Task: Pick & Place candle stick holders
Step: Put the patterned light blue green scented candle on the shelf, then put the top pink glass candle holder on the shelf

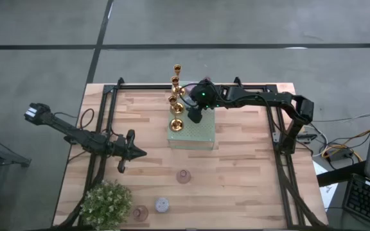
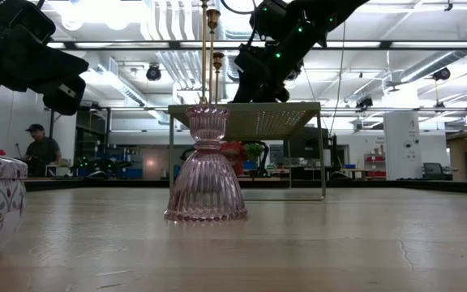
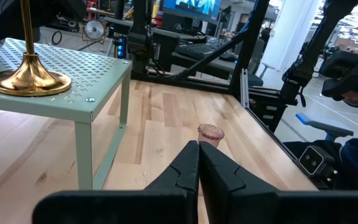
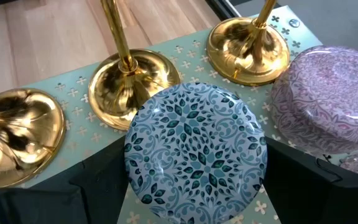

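Desk: pale wooden desk (image 1: 249,167) with a dark frame around its edge.

Stand: pale green perforated stand (image 1: 194,136) on thin legs, near the far middle of the desk; in the left wrist view its legs lift the top clear of the wood.

Gold candlesticks: three slim gold candlesticks (image 1: 176,96) show in a row along the stand's left side in the high view; their round bases (image 4: 132,87) rest on the perforated top.

Right gripper: the right gripper (image 1: 196,117) reaches in from the right, over the far part of the stand; its jaws are clamped on a squat blue-patterned holder (image 4: 196,152), seen from above in the right wrist view, just beside the gold bases.

Lilac holder: a lilac patterned holder (image 4: 328,99) sits on the stand next to the blue one.

Left gripper: the left gripper (image 1: 138,153) hangs over the left half of the desk, well apart from the stand; its jaws are together, holding nothing.

Loose holders: a ribbed pink holder (image 2: 207,166) stands upright on the bare desk in front of the stand; two more small holders, pink (image 1: 140,212) and pale (image 1: 162,205), sit near the front edge.

Plant: bushy green potted plant (image 1: 106,203) at the front left corner.

Background: a person (image 2: 40,151) in a cap, far back in the room.
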